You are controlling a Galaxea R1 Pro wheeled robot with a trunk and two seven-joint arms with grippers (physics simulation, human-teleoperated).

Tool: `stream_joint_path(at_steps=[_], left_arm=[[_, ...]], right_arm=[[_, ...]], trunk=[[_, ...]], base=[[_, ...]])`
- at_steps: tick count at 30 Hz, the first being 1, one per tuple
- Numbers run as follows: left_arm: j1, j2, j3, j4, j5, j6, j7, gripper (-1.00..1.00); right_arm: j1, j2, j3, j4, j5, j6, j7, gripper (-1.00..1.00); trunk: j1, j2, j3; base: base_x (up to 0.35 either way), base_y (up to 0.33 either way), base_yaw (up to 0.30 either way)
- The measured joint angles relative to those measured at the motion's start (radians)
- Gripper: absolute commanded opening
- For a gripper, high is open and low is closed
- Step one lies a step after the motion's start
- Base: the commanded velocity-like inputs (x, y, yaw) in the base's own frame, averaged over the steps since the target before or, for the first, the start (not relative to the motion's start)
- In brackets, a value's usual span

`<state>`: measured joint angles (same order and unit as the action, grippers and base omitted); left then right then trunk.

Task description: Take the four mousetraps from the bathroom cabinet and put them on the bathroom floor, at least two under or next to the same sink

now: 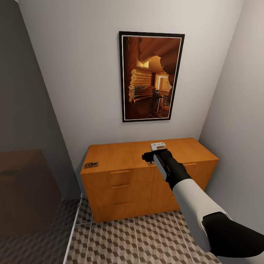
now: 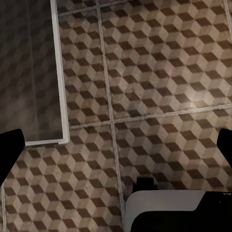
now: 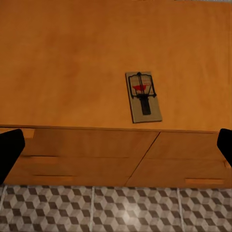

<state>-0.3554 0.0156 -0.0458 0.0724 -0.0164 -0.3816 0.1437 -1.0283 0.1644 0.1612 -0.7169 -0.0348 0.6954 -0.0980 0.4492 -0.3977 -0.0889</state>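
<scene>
The right gripper (image 1: 152,158) hangs over the smooth top of the wide orange-brown wooden cabinet (image 1: 121,154), its black fingers (image 3: 9,150) spread wide apart and clasping nothing. Directly beneath it, between the two fingertips in the right wrist view, lies a small flat brown wooden mousetrap with dark wire and a red spot (image 3: 143,96), close to the cabinet's front edge. A second such mousetrap (image 1: 91,165) sits well off to the gripper's left, at the cabinet's front corner. The left gripper (image 2: 116,145) hovers above the cube-patterned brown and beige tiled bathroom floor (image 2: 159,72), apparently spread as well, though only the finger edges show.
</scene>
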Motion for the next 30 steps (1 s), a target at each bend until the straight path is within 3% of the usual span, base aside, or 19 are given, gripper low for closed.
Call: stream_joint_path(at_steps=[14, 30], left_arm=[[0.007, 0.001, 0.0, 0.0, 0.0, 0.001, 0.001, 1.0], [0.103, -0.001, 0.0, 0.0, 0.0, 0.002, 0.002, 1.0]], right_arm=[[0.0, -0.036, 0.001, 0.019, 0.0, -0.002, 0.012, 1.0], [0.001, -0.04, 0.001, 0.073, 0.002, -0.007, 0.022, 1.0]], trunk=[[0.0, 0.0, 0.0], [0.0, 0.0, 0.0]], base=[[0.142, 0.0, 0.0], [0.014, 0.0, 0.0]])
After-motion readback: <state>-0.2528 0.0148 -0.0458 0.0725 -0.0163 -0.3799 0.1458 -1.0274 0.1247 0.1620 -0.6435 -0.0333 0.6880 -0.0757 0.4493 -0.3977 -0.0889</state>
